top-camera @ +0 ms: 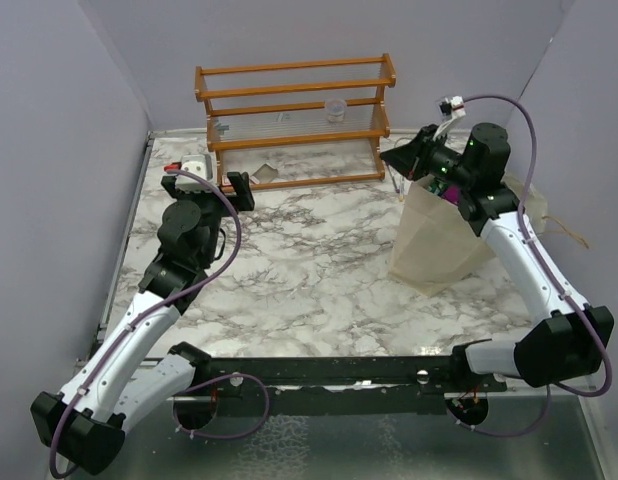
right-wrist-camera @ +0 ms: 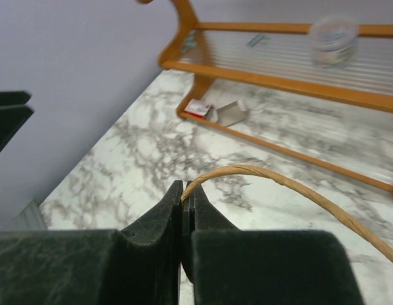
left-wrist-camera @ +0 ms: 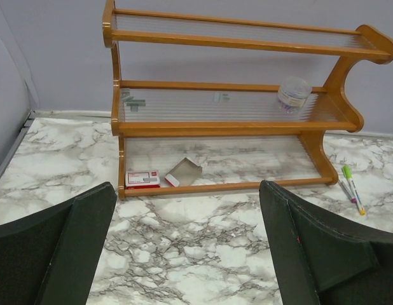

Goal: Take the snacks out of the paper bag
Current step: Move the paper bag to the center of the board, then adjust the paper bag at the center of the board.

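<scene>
The cream paper bag [top-camera: 437, 243] stands at the right side of the marble table, under my right arm. A bit of purple snack packet [top-camera: 451, 194] shows at its open top; the other snacks are hidden. My right gripper [top-camera: 406, 157] hangs above the bag's far left corner. In the right wrist view the right gripper [right-wrist-camera: 187, 190] is shut on the bag's thin tan loop handle [right-wrist-camera: 292, 187], which arcs away to the right. My left gripper [top-camera: 209, 186] is open over the left of the table, far from the bag; in the left wrist view the left gripper [left-wrist-camera: 187, 241] has only marble between its fingers.
A wooden slatted rack [top-camera: 294, 120] stands against the back wall, holding a clear cup [left-wrist-camera: 293, 94], with a small red-white box [left-wrist-camera: 143, 179] and a flat packet [left-wrist-camera: 183, 171] on its lowest shelf. Pens [left-wrist-camera: 352, 187] lie right of the rack. Grey walls close in both sides.
</scene>
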Available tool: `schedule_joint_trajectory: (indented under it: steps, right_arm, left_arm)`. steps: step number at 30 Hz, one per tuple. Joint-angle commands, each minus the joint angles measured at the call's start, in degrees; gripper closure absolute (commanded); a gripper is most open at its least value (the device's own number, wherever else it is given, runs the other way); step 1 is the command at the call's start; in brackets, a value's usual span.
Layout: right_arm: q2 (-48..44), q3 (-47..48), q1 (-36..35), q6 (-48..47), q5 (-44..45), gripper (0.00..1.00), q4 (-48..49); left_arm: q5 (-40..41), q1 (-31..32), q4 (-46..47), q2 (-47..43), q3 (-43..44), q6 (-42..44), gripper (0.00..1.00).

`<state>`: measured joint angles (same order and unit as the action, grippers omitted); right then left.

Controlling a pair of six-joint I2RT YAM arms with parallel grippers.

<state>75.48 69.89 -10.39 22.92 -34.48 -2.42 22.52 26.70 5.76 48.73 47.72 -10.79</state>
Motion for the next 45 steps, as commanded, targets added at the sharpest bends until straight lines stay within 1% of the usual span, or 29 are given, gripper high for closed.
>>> schedule_joint_trajectory:
  steps: [1, 5, 8, 12, 16, 19, 23, 26, 27, 28, 30, 32, 33, 37, 41, 42, 43, 45]
  right_arm:
    - [-0.9, -1.3, -7.0, 1.9, -7.9, 0.98, 0.7]
    - [0.1, -1.0, -14.6, 2.7, -5.6, 0.98, 2.6]
    - [2.5, -0.4, -18.2, 4.4, -5.5, 0.97, 5.8]
    - [7.5, 2.9, -22.2, 5.5, -5.4, 0.95, 7.6]
    - [11.0, 6.5, -24.7, 6.7, -5.6, 0.88, 8.0]
    - [11.0, 7.2, -25.0, 5.9, -5.2, 0.83, 6.7]
    - [8.1, 6.7, -25.0, 1.8, 0.4, 0.74, 1.8]
    - [4.8, 6.6, -24.9, -2.9, 7.2, 0.6, -3.5]
    - [3.4, 6.4, -25.0, -4.5, 10.3, 0.54, -5.2]
    - [2.0, 6.0, -24.9, -5.9, 13.1, 0.45, -6.6]
    - [-1.2, 5.0, -24.9, -8.7, 19.6, 0.36, -9.1]
    - [-4.3, 3.8, -24.9, -12.1, 25.7, 0.22, -11.4]
    - [-5.7, 3.3, -24.9, -12.9, 28.7, 0.19, -12.8]
    - [-10.7, 1.0, -24.9, -17.9, 40.1, 0.11, -17.7]
    - [-16.1, -1.5, -24.9, -19.7, 53.1, 0.05, -19.7]
    - [-17.3, -2.0, -24.9, -19.7, 57.4, 0.01, -19.7]
    - [-18.3, -2.5, -24.9, -19.3, 61.9, 0.0, -19.5]
    - [-19.9, -3.1, -24.9, -18.6, 74.1, 0.01, -19.5]
  left_arm:
    - [0.2, 0.2, 1.6, 0.6, -0.3, -0.7, 0.01]
    - [-0.1, 0.2, 1.3, 1.3, -0.3, -1.1, 0.01]
    - [-0.3, 0.2, 0.9, 1.8, 0.1, -1.2, 0.01]
    - [0.4, 0.2, -0.3, 2.3, 0.8, -1.0, 0.02]
    - [0.8, 0.1, -0.7, 2.3, 0.8, -1.0, 0.02]
    - [0.8, 0.1, -0.8, 2.5, 1.0, -1.0, 0.02]
    - [0.4, 0.1, -1.1, 2.7, 1.2, -1.0, 0.02]
    - [0.2, 0.1, -1.3, 2.5, 1.4, -1.1, 0.02]
    - [0.0, 0.1, -1.4, 2.4, 1.4, -1.1, 0.02]
    - [0.0, 0.1, -1.4, 2.3, 1.5, -1.2, 0.02]
    - [0.1, 0.1, -1.5, 2.1, 1.6, -1.1, 0.02]
    - [0.2, 0.1, -1.5, 1.8, 1.6, -1.0, 0.02]
    - [0.2, 0.1, -1.5, 1.7, 1.6, -1.0, 0.02]
    - [0.1, 0.1, -1.5, 1.6, 1.6, -1.0, 0.02]
    - [-0.4, 0.2, -1.5, 1.7, 1.7, -1.2, 0.02]
    - [-0.6, 0.1, -1.5, 1.7, 1.7, -1.3, 0.02]
    - [-0.7, 0.1, -1.6, 1.8, 1.8, -1.4, 0.02]
    - [-0.9, 0.1, -1.8, 1.7, 2.0, -1.4, 0.02]
